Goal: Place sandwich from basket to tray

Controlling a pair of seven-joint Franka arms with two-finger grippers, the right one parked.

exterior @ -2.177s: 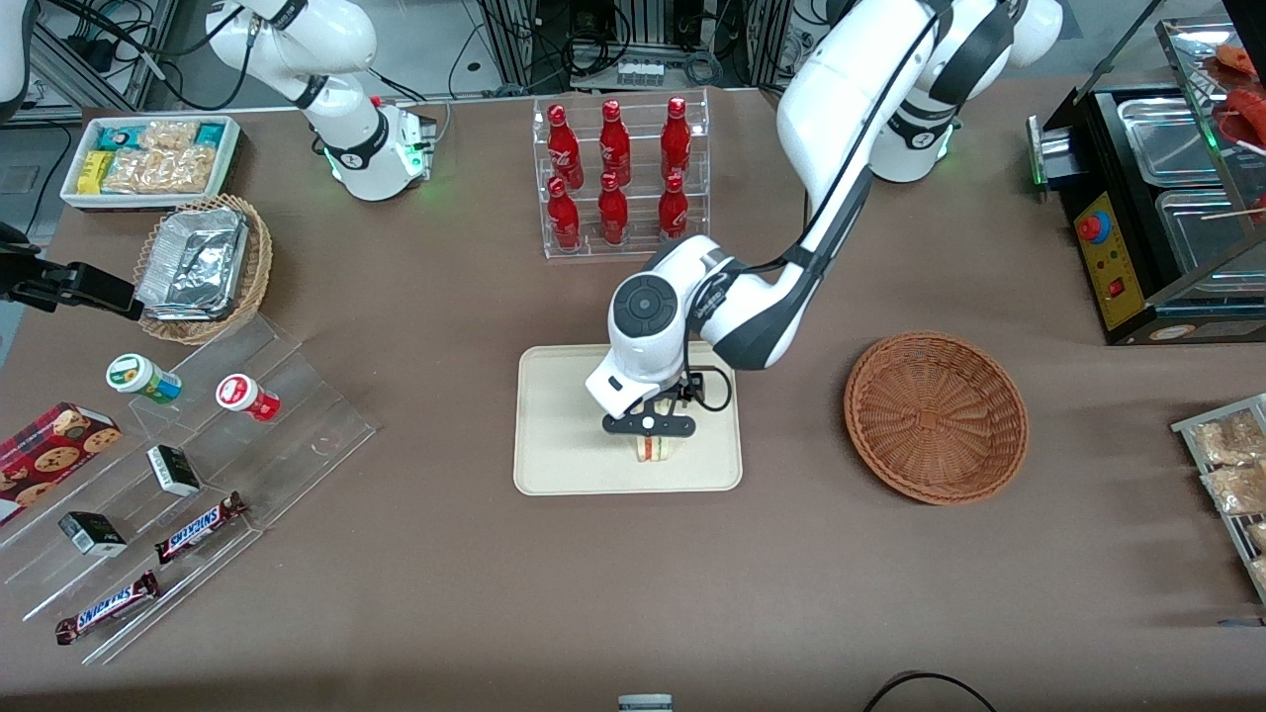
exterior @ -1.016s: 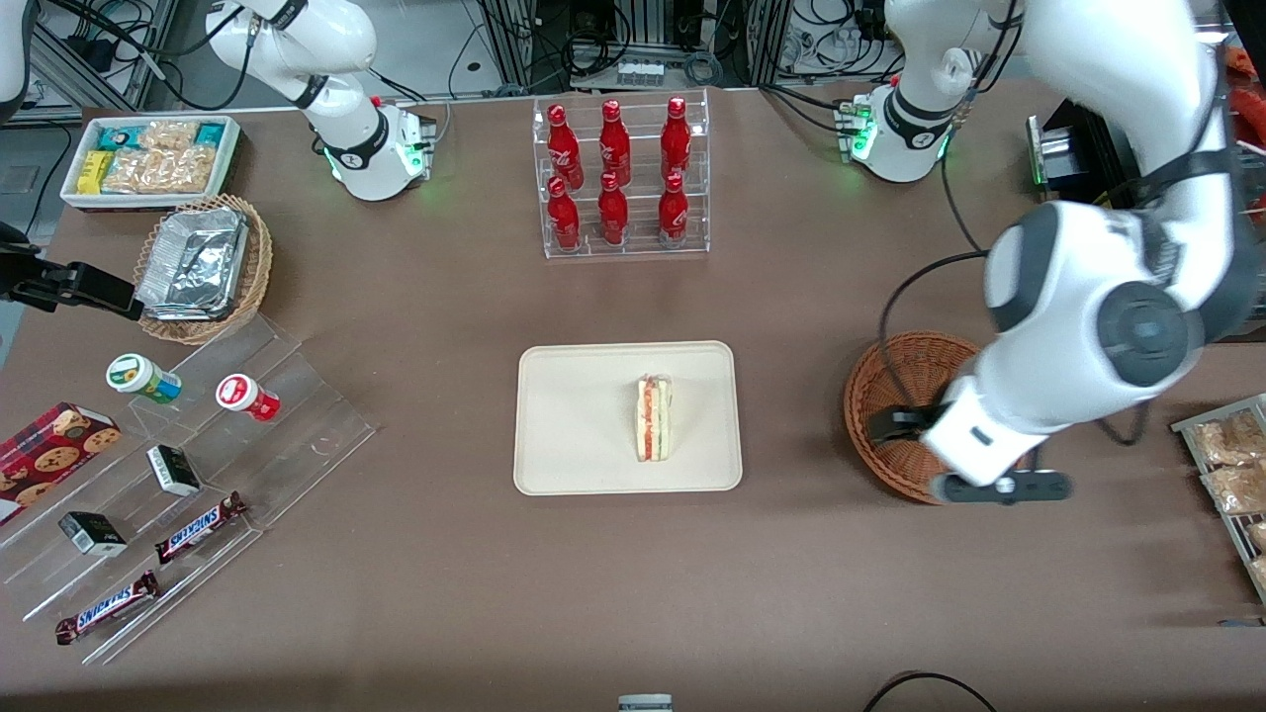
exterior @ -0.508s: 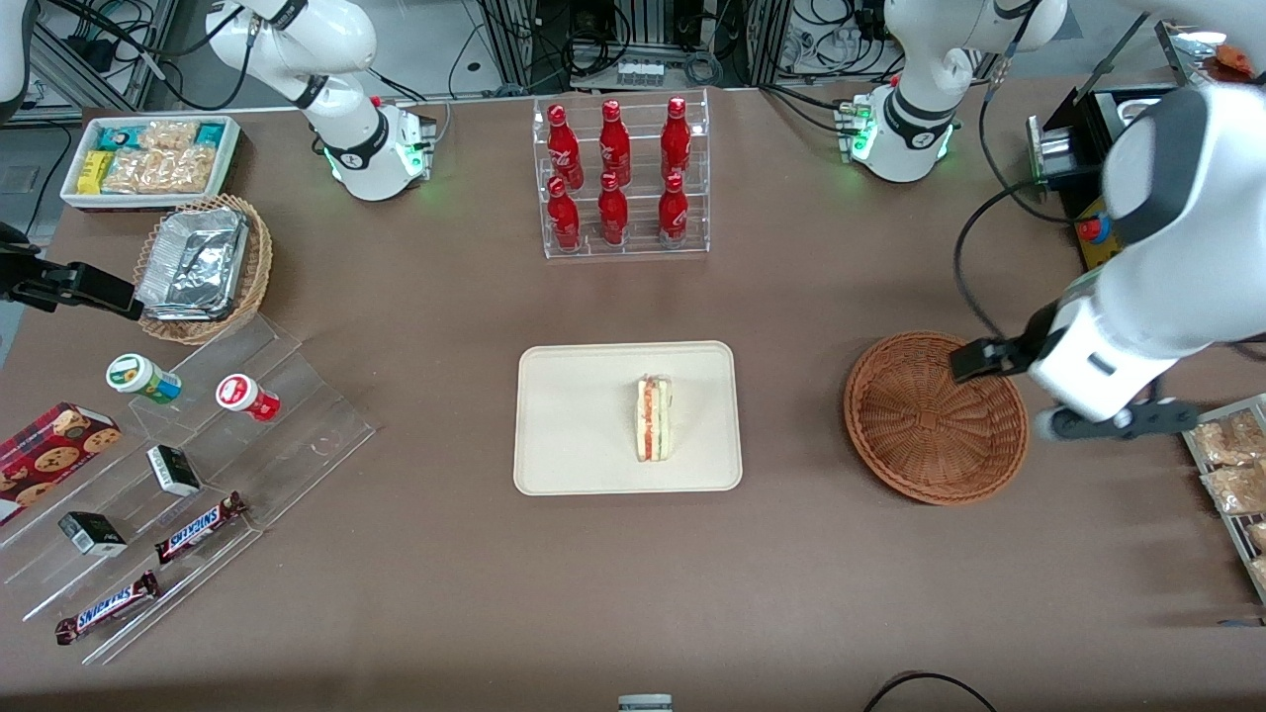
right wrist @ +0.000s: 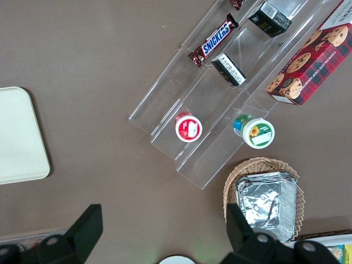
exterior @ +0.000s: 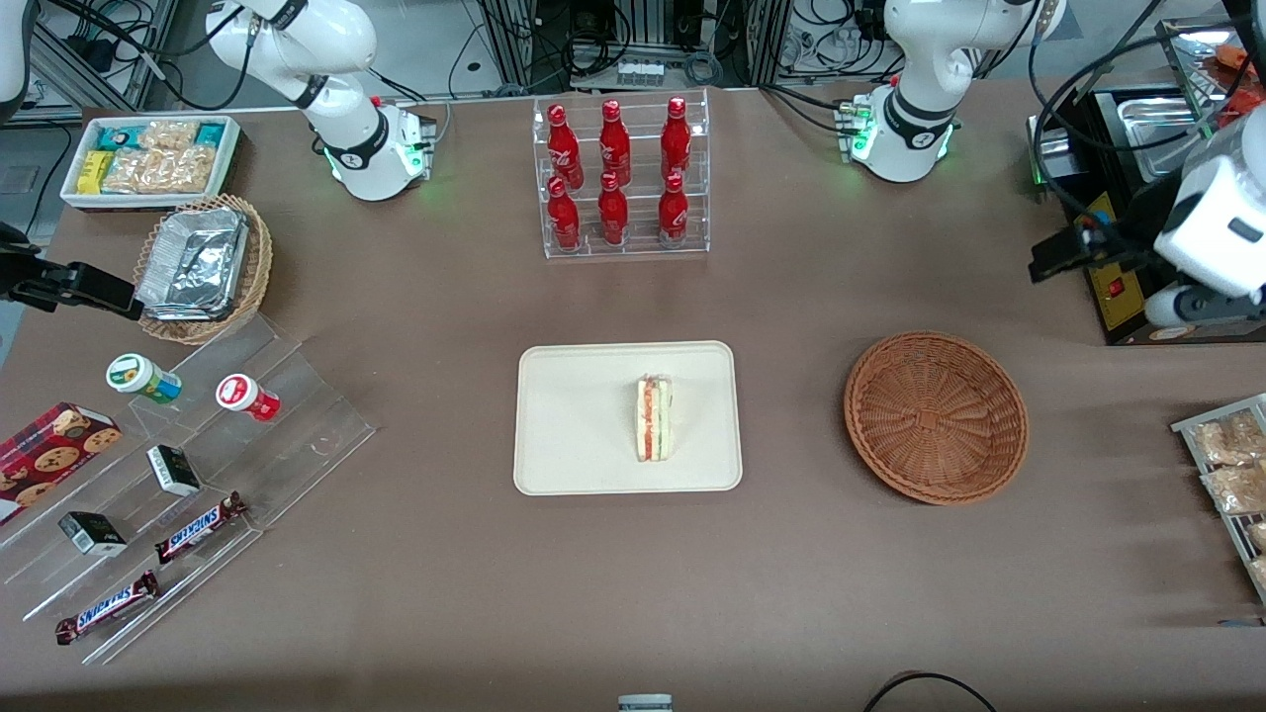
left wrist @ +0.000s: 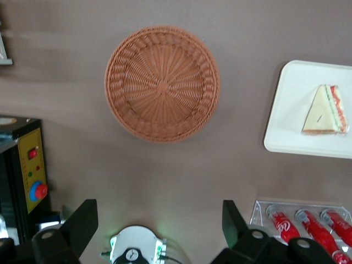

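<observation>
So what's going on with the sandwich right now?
Gripper open, empty, high near the working arm's end of the table. Sandwich lying on the tray. Basket empty. Nothing in the way.

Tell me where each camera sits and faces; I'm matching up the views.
Front view: high above the table, looking down; both arm bases show, the pincer by the black machine.
Left wrist view: on the working arm, looking down at basket, tray and sandwich; open pincer fingers show.
Right wrist view: looks down at snack shelves.
All three share the tray.
</observation>
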